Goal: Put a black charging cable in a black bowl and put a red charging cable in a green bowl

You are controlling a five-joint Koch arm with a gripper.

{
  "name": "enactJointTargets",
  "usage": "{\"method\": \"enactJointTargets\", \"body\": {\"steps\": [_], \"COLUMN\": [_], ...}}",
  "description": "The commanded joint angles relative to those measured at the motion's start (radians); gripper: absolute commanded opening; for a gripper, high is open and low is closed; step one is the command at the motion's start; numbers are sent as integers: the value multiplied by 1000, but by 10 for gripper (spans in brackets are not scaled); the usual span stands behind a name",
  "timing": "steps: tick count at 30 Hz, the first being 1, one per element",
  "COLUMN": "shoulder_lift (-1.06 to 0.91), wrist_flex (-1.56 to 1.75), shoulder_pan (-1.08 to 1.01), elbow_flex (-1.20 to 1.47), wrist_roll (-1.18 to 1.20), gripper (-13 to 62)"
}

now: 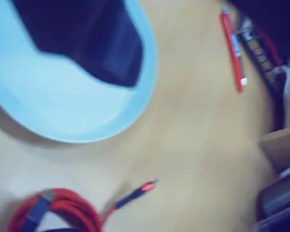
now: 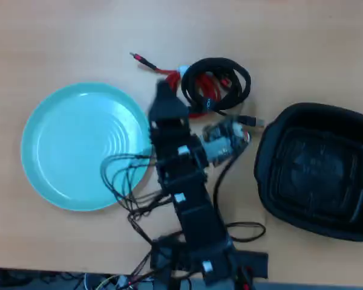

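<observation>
Gripper (image 2: 164, 92) (opening hidden) beside tangled black charging cable (image 2: 230, 75) and red charging cable (image 2: 201, 87), red pen (image 1: 233, 49) nearby.

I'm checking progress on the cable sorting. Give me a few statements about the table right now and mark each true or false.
1. The green bowl holds no cable. True.
2. The black charging cable lies inside the black bowl. False: in the overhead view it is coiled on the table, above the space between the two bowls.
3. The red charging cable lies next to the black one. True; their coils overlap.
4. The black bowl sits left of the green bowl in the overhead view. False: it is on the right.
5. The tool has carried the red cable over the green bowl. False: the cable lies on the table.
</observation>
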State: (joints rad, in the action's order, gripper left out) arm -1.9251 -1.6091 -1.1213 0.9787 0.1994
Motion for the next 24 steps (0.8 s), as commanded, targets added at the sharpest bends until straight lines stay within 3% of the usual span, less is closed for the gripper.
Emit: {"method": "enactJointTargets", "body": {"steps": [1, 5, 10, 19, 24], "shoulder_lift": [34, 302, 454, 460, 331], "wrist_flex": [12, 11, -40, -66, -67], "shoulder_pan": [9, 14, 14, -167, -310], "elbow_flex": [-265, -410, -407, -172, -38], "wrist_roll": [-121, -147, -152, -149, -135], "gripper": [490, 490, 490, 490, 490]}}
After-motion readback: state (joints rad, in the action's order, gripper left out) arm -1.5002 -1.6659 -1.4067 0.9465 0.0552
